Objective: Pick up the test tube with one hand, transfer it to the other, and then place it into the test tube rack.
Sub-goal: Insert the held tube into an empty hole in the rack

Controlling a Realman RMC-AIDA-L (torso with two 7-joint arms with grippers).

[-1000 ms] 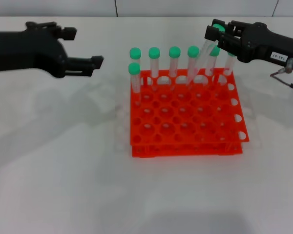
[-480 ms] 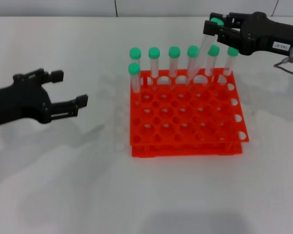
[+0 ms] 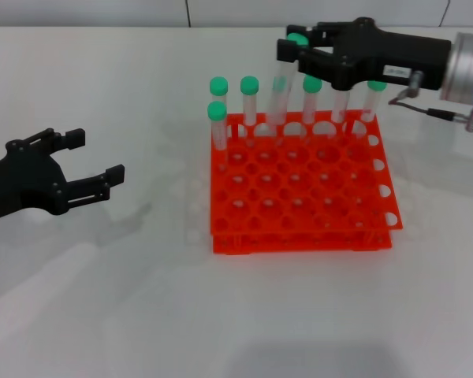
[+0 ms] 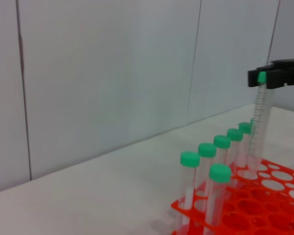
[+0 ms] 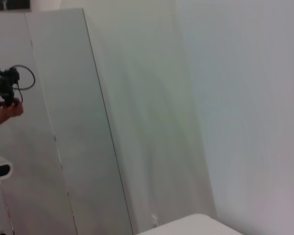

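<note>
My right gripper (image 3: 294, 46) is shut on the green cap end of a clear test tube (image 3: 282, 87). The tube hangs nearly upright over the back row of the orange-red test tube rack (image 3: 299, 224). Its lower end reaches the rack's top tier; I cannot tell whether it is inside a hole. The left wrist view shows the same tube (image 4: 258, 122) under the right gripper (image 4: 265, 78), above the rack (image 4: 264, 196). Several other green-capped tubes (image 3: 218, 118) stand in the back row and back left corner. My left gripper (image 3: 91, 161) is open and empty, low over the table, left of the rack.
The white table (image 3: 142, 299) stretches around the rack. A cable (image 3: 433, 112) hangs under the right arm behind the rack's back right corner. The right wrist view shows wall panels (image 5: 137, 122), a person's arm and a white table edge.
The right gripper has carried the tube leftward along the rack's back row and brought it more upright. The left gripper has dropped and drawn back to the left, away from the rack.
</note>
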